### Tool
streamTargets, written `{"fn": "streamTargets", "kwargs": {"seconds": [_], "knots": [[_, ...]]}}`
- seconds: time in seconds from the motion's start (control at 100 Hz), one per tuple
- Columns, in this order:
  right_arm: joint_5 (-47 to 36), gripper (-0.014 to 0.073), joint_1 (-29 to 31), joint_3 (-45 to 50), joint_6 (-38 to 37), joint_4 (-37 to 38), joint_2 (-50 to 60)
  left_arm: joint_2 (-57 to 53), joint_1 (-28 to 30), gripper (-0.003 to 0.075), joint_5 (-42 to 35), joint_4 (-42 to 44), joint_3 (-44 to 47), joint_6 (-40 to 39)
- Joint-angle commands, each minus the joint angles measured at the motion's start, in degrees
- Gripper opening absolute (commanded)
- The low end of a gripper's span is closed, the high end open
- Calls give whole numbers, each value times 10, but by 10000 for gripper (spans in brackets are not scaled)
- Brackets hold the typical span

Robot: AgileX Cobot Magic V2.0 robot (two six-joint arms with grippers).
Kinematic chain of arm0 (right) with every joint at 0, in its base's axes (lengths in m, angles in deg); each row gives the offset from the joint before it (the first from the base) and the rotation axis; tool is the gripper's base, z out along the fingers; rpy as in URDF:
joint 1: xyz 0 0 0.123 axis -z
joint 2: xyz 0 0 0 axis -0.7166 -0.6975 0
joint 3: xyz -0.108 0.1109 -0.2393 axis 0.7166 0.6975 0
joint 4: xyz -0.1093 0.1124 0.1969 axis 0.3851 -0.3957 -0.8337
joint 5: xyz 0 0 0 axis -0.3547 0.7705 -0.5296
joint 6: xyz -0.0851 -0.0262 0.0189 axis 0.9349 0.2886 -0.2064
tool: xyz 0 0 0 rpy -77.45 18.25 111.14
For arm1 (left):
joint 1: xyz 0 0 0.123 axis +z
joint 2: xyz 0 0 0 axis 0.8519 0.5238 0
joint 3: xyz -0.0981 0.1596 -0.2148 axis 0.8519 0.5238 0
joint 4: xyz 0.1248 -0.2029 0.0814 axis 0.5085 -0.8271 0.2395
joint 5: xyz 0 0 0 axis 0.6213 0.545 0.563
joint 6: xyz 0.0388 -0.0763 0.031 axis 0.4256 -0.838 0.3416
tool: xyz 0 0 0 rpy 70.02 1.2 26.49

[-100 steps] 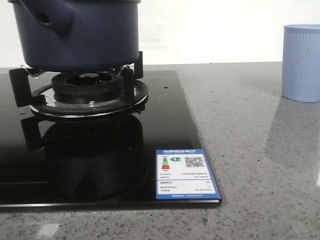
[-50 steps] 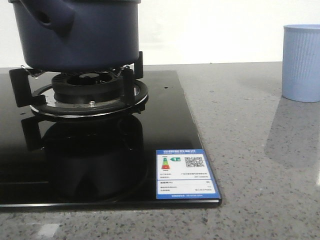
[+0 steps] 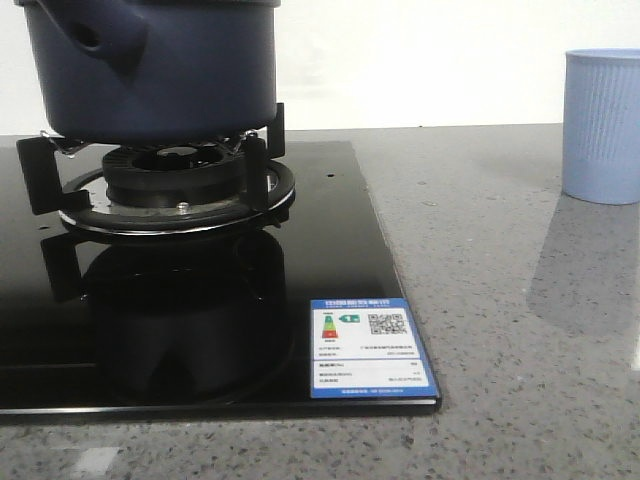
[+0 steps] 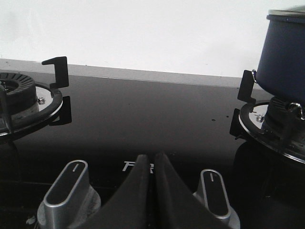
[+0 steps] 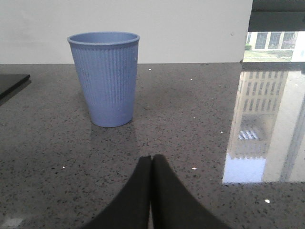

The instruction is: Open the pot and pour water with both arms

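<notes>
We find the left gripper with its 2 dark fingers pressed together, tips touching and nothing between them; it sits low over the front edge of the black glass cooktop, between 2 silver control knobs. The right gripper is likewise clenched on nothing, its fingers meeting in a thin seam above the grey speckled countertop. Just ahead of the right gripper stands the light-blue ribbed cup, upright and apart from the fingers. Outward from the left gripper, we see 1 bare burner to one side and the pot to the other. In the front view, the pot rests on the black supports of the burner ring, its handle stub with a hole facing the camera. An energy label lies at the near corner of the cooktop, and the cup stands well apart on the countertop.
</notes>
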Motion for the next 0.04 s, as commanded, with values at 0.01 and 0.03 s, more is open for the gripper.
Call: {"fn": "streamTargets", "kwargs": {"seconds": [0.01, 0.03], "knots": [[-39, -67, 4, 15, 6, -1, 11, -15, -5, -19, -41, -1, 20, -4], [-39, -67, 4, 15, 6, -1, 11, -15, -5, -19, -41, -1, 20, -4]]}}
